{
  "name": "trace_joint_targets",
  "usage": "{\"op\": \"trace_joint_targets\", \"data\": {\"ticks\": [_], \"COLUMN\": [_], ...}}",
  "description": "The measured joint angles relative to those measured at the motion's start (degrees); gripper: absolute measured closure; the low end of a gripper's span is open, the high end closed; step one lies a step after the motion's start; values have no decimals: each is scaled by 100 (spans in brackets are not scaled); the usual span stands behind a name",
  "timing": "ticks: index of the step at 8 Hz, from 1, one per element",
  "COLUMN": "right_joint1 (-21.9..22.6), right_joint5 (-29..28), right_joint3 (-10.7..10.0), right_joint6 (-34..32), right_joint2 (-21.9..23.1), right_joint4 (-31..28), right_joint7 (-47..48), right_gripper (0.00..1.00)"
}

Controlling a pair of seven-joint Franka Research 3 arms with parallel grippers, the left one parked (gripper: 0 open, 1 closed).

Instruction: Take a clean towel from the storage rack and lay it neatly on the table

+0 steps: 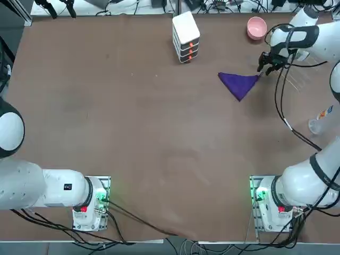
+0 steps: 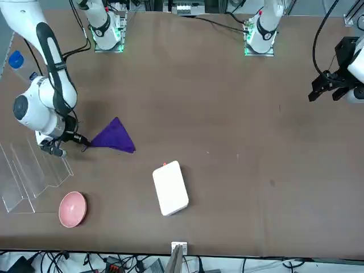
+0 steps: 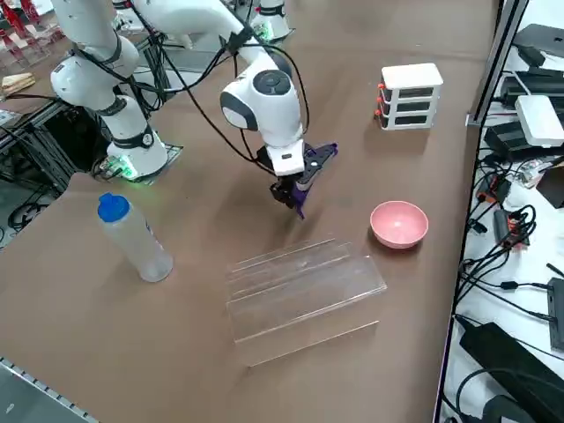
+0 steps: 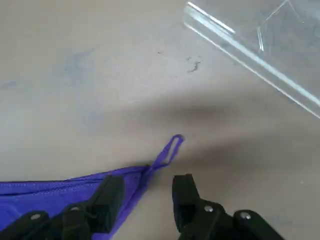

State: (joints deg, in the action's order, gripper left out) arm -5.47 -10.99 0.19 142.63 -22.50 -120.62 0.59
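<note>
"What's on the tabletop [image 1: 133, 138]?"

"The clear storage rack [image 3: 304, 308] stands toward the far right. The towel [image 1: 239, 86] is left of it, off the rack and bunched to a point, so I'd call this the straightening stage."

"And the right gripper [image 4: 150, 187]?"

"Open, at the towel's right end, one finger over the cloth, the corner loop [image 4: 165, 152] reaching past it."

"How would you do it well?"

"Centre on a single layer by that corner, pinch lightly, then draw it out low and slowly. Rushing could drag the whole bundle."
</note>
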Motion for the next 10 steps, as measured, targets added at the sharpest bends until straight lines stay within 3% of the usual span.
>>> {"op": "trace_joint_targets", "data": {"ticks": [2,6,10], "right_joint1": [-12,-278,-285], "right_joint5": [-99,-1497,-1558], "right_joint3": [69,216,286], "right_joint6": [19,20,87], "right_joint2": [-5,-81,-186], "right_joint4": [-46,-117,-117], "right_joint7": [-327,-1654,-1884], "right_gripper": [40,46,45]}}
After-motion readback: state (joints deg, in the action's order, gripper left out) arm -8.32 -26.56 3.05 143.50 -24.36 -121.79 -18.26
